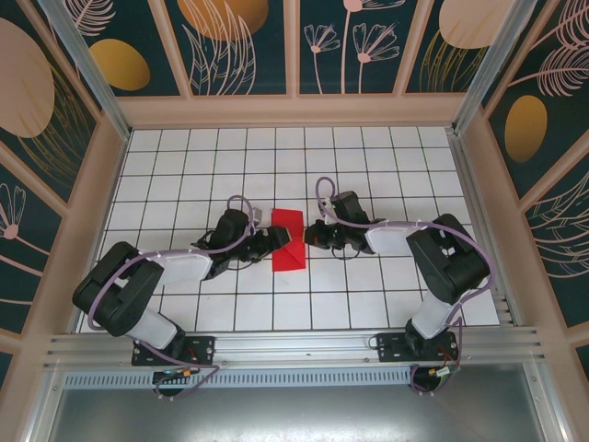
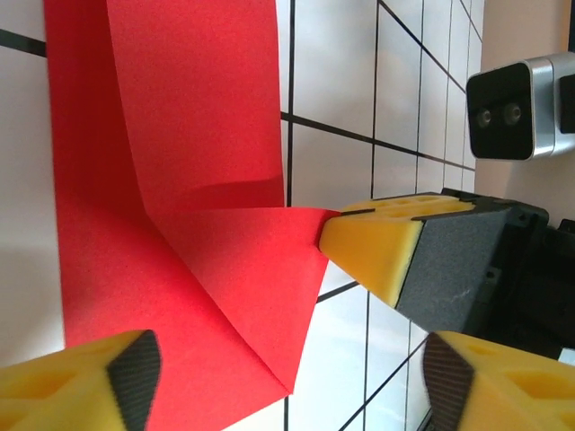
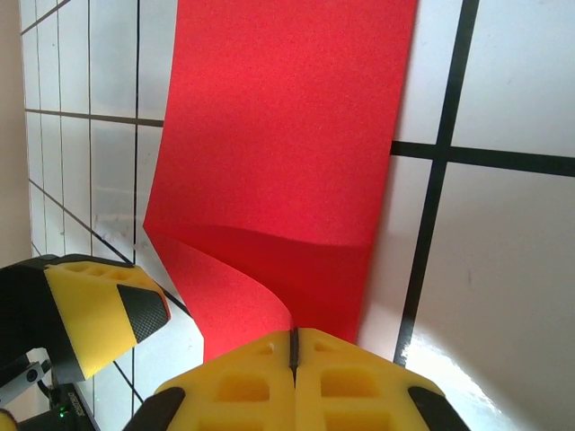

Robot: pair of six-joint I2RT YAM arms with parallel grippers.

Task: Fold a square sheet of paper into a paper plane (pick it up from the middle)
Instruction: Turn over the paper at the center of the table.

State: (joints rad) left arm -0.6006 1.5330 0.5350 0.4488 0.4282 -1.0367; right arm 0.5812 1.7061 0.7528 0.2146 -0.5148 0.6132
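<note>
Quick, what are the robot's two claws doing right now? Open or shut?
left gripper: open, holding nothing.
right gripper: shut, pinching a corner of the red paper.
</note>
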